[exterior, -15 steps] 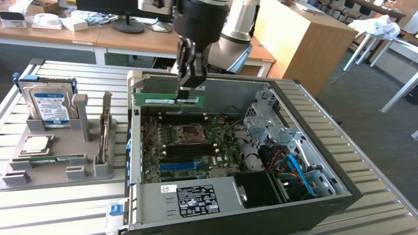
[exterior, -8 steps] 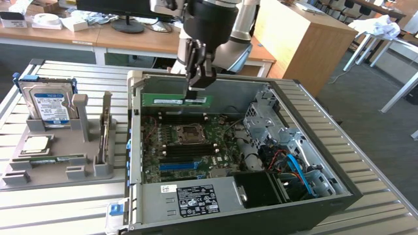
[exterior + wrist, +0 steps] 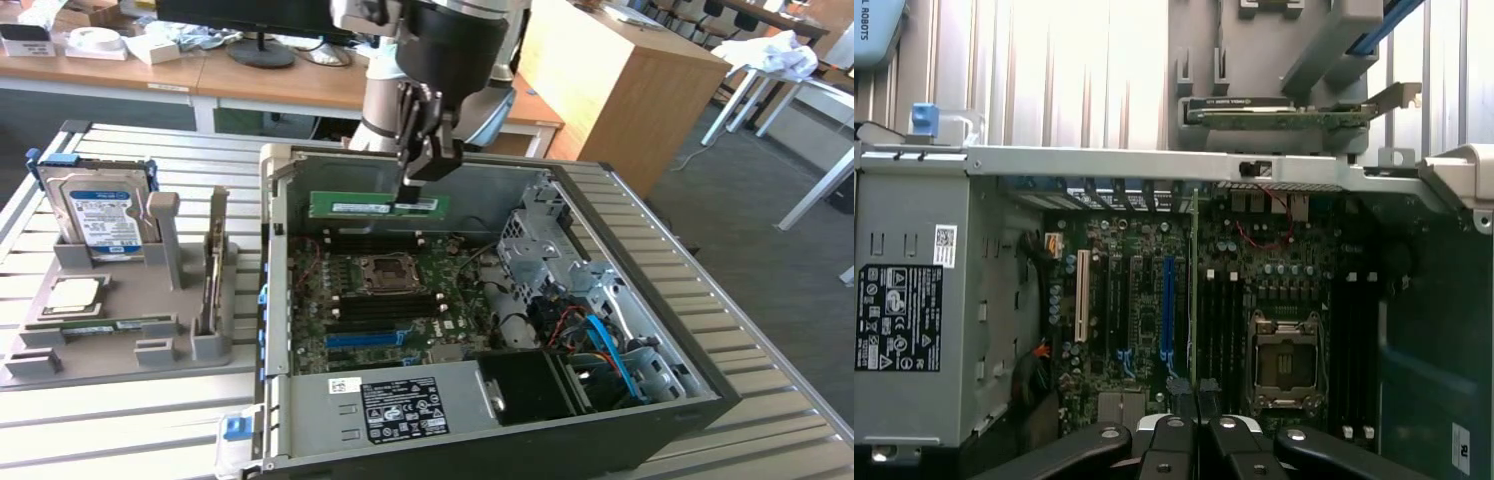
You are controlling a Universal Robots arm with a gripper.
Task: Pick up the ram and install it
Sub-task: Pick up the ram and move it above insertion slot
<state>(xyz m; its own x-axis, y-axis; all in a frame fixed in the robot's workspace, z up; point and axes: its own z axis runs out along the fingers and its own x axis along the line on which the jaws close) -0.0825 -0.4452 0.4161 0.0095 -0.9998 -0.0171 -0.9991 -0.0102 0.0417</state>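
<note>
The arm's black two-fingered gripper has its fingers pinched narrow on the top edge of the ram, a long, thin green circuit-board stick with dark chips. The stick hangs level inside the open grey metal computer case, near its far wall and above the green motherboard, apparently not seated in anything. In the wrist view the ram shows edge-on as a thin green line running out from the gripper, parallel to the dark memory slots just beside the square silver processor socket. Doing this step well seems to depend on holding the stick square to one slot, with its lower edge parallel to the board, since a tilted stick would likely jam at one end. Besides the board, the case holds a labelled grey box and blue cables. On the exterior view's left, a grey moulded holder carries a blue-labelled hard drive, a square silver processor chip, another green stick and an upright card.
</note>
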